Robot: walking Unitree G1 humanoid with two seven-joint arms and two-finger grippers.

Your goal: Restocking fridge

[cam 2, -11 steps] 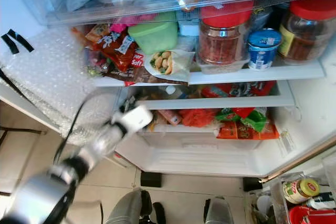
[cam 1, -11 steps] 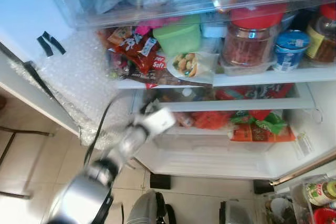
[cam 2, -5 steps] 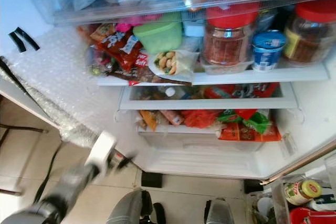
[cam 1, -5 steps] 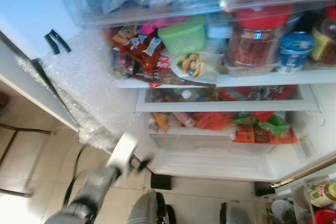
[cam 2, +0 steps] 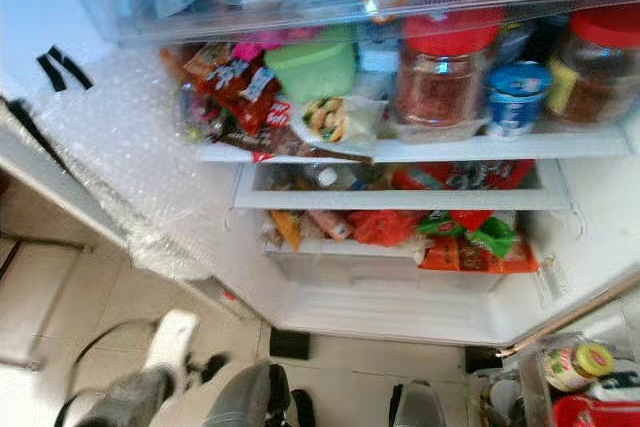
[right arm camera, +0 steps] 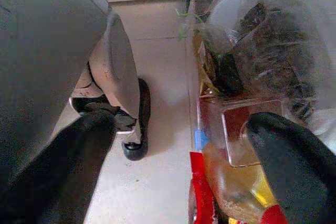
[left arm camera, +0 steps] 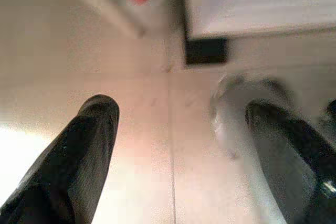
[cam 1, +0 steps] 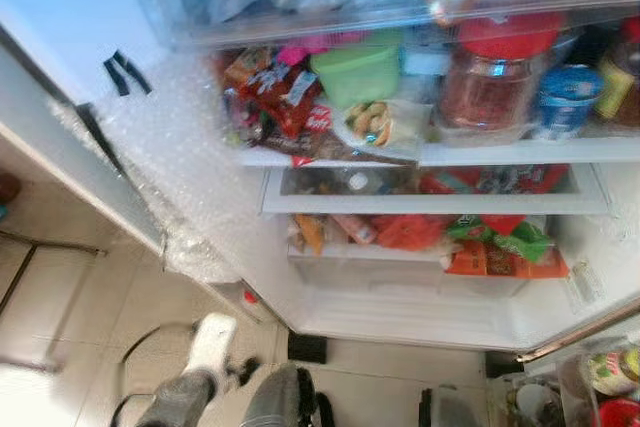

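Now the left end effector (left arm camera: pixel 173 129), fingers apart, has dropped below the fridge (cam 1: pixel 420 312).

**Obscured and indistinct items**

Left gripper (cam 1: pixel 232 372) motion-blurred; finger spacing unreadable there. Top drawer (cam 1: pixel 300 7) cut by upper edge, contents hazy behind plastic. Bag (right arm camera: pixel 273 35) beyond the right gripper (right arm camera: pixel 178 166) clouded; contents unidentifiable. Red jar (cam 2: pixel 600 47) cropped at edge.

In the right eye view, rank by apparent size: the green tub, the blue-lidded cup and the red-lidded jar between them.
1. red-lidded jar
2. green tub, slightly smaller
3. blue-lidded cup, clearly smallest
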